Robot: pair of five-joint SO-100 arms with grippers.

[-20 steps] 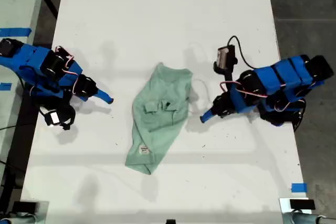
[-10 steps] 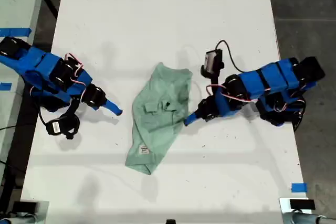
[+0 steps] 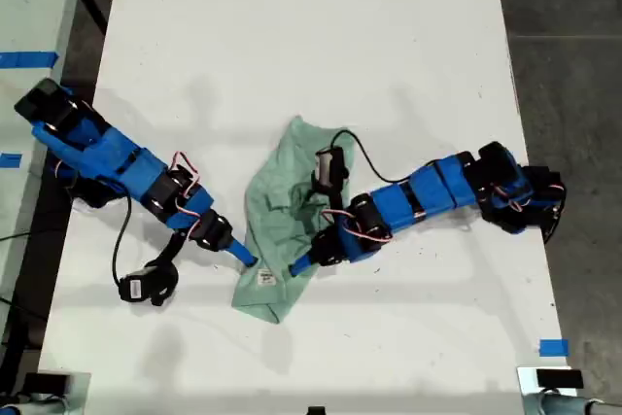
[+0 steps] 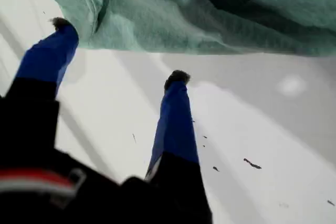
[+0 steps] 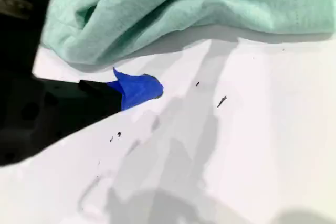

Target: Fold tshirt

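Observation:
The tshirt point(image 3: 292, 206) lies crumpled and part-folded mid-table, its white label point(image 3: 265, 279) near its lower end in the exterior view. My first gripper point(image 3: 299, 266) comes from the exterior view's right, its arm lying across the cloth. In the first wrist view my first gripper point(image 4: 121, 50) is open, both blue fingertips point(image 4: 177, 80) at the edge of the tshirt point(image 4: 210, 14), nothing between them. My second gripper point(image 3: 243, 258) comes from the exterior view's left and sits at the cloth's other edge. Only one blue fingertip point(image 5: 139, 88) shows, just short of the tshirt point(image 5: 157, 9).
The white table point(image 3: 292, 36) reaches far above the tshirt in the exterior view. A blue tape mark point(image 3: 552, 347) sits near its lower right corner there. Dark floor point(image 3: 564, 7) lies past the right edge, and another table with blue tape point(image 3: 29, 58) past the left.
Both arms have stretched inward and down in the exterior view. Their grippers went from the bare table on either side to the tshirt's lower edges. The tshirt has barely shifted.

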